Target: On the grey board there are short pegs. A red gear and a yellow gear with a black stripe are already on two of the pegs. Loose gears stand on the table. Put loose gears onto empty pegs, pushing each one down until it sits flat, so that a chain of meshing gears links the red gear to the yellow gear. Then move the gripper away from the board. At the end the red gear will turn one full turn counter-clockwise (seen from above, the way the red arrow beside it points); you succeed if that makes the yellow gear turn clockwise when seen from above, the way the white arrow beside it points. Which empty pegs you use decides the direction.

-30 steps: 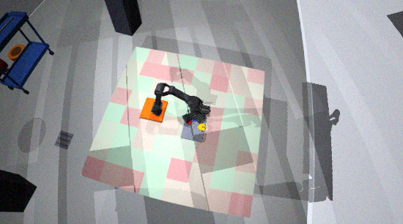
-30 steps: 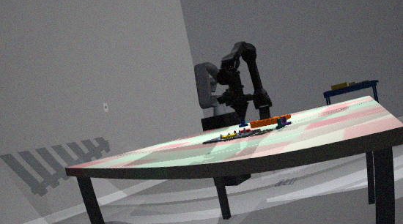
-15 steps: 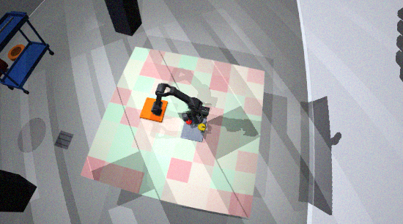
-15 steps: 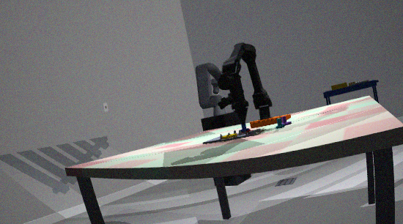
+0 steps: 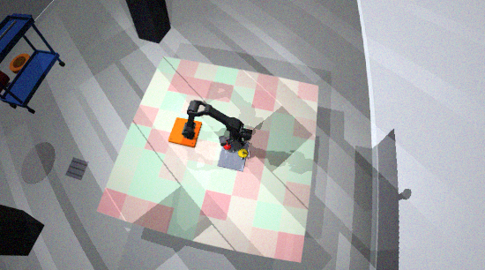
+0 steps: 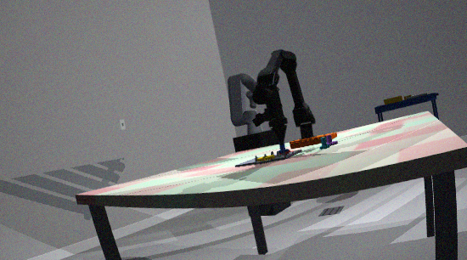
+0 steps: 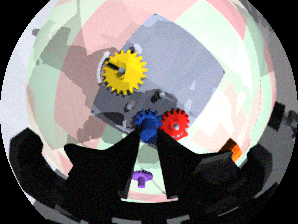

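1. From where I stand, the table (image 5: 216, 205) (image 6: 272, 186) carries everything: the black arm (image 5: 220, 116) (image 6: 269, 80), its orange base plate (image 5: 176, 141), and the grey board (image 5: 231, 163) (image 6: 248, 163) (image 7: 185, 65).
2. The hand (image 6: 281, 144) (image 7: 148, 131) is gripping the blue gear, low over the board. If it lets go before the hole has found a peg, I think the gear could tip or sit crooked.
3. The yellow gear (image 5: 242, 153) (image 6: 265, 158) (image 7: 131, 75) is on the board, apart from the blue one. Bare pegs stand between; a wrongly chosen peg would break the chain or turn yellow the wrong way.
4. The red gear (image 5: 227, 146) (image 7: 172, 117) sits right beside the blue gear (image 7: 148, 119). Teeth landing on teeth could jam it when pushed down; whether they mesh, I can't tell.
5. The purple gear (image 6: 329, 139) (image 7: 142, 176) and the teal gear (image 6: 323, 143) stand loose near the base plate; the arm hides them from above.
6. Smallest, the pegs (image 7: 161, 94) (image 7: 129, 106): shadow blurs them, and any under the blue gear is hidden.
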`<action>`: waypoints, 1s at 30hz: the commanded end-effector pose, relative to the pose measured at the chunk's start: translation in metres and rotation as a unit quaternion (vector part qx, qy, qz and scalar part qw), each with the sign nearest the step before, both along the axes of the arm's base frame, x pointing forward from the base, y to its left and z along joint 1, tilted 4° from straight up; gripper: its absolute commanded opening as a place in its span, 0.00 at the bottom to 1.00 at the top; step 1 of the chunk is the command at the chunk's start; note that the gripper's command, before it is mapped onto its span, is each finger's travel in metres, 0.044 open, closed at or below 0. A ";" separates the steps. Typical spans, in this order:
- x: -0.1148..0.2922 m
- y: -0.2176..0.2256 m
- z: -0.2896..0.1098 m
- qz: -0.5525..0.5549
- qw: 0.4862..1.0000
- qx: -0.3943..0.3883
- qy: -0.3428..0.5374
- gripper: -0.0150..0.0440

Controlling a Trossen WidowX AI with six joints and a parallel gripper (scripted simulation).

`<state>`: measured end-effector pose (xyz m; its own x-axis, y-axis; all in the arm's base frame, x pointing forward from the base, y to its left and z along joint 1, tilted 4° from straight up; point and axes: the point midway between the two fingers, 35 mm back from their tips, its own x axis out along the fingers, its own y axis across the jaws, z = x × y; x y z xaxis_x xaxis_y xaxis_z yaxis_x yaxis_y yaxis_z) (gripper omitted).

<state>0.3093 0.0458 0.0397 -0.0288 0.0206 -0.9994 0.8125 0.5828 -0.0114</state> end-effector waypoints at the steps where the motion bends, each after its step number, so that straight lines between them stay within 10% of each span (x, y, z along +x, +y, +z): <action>1: 0.000 0.000 -0.001 0.044 0.999 0.001 0.000 0.25; 13: 0.000 -0.001 -0.003 0.188 0.982 0.005 -0.003 0.25; 30: -0.001 0.000 -0.005 0.020 1.000 0.000 0.000 0.25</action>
<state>0.3089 0.0461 0.0356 -0.0298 0.0194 -0.9994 0.7455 0.6665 -0.0093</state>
